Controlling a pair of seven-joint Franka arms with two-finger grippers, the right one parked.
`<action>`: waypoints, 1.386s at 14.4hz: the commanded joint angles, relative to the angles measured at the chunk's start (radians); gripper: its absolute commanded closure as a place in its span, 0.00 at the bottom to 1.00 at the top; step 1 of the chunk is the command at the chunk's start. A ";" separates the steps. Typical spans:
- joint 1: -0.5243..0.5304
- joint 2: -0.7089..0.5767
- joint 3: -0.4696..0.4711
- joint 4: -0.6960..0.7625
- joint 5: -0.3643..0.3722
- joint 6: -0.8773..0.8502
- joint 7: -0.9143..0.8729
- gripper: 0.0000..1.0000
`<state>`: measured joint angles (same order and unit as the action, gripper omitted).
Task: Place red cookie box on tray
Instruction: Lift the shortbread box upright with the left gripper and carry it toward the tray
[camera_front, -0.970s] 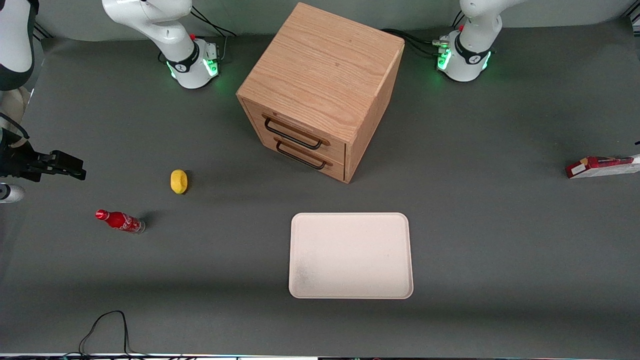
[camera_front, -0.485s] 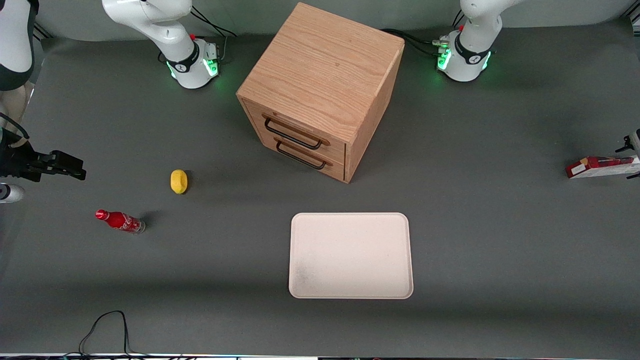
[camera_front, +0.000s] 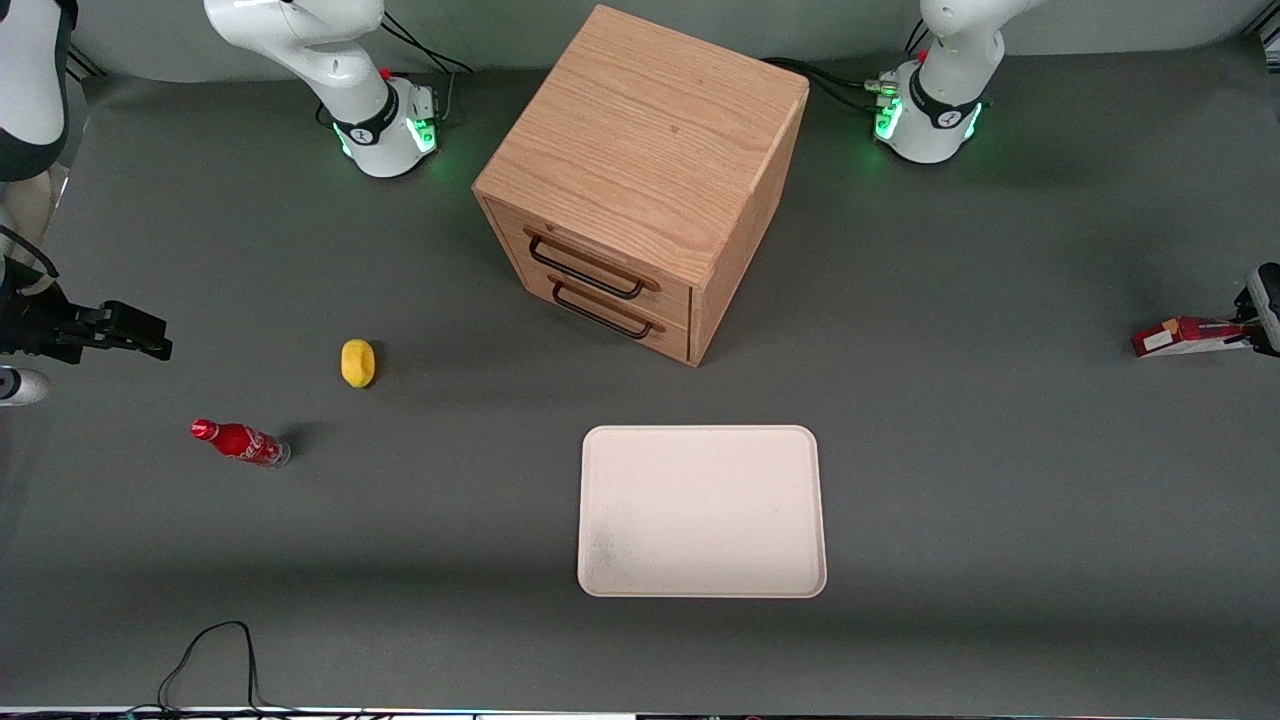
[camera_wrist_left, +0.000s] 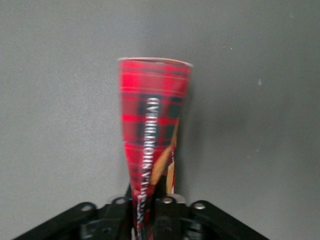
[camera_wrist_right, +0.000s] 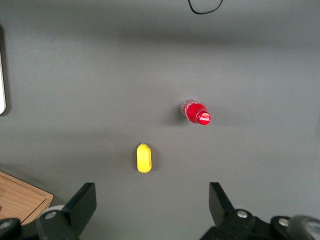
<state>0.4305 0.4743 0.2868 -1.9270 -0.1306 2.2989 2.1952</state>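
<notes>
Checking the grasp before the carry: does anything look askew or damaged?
The red cookie box looks undamaged: the gripper is shut on one end, and the box keeps its ordinary shape. It sits at the working arm's table end, away from the tray.

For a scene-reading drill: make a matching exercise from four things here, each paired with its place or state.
Things:
1. red cookie box
2. tray
3. lemon
4. pincer

Places or states:
A. between the soda bottle and the wooden drawer cabinet
B. nearer the front camera than the cabinet, nothing on it
C. shut on the box
D. at the working arm's end of the table

Pairs: 1-D, 2-B, 3-A, 4-C
</notes>
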 joint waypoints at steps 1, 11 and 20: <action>-0.016 -0.017 0.008 0.003 -0.015 0.014 -0.001 1.00; -0.162 -0.086 -0.026 0.273 0.009 -0.468 -0.749 1.00; -0.375 -0.119 -0.277 0.506 0.002 -0.693 -1.835 1.00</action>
<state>0.1072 0.3208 0.0366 -1.4969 -0.1330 1.6470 0.5845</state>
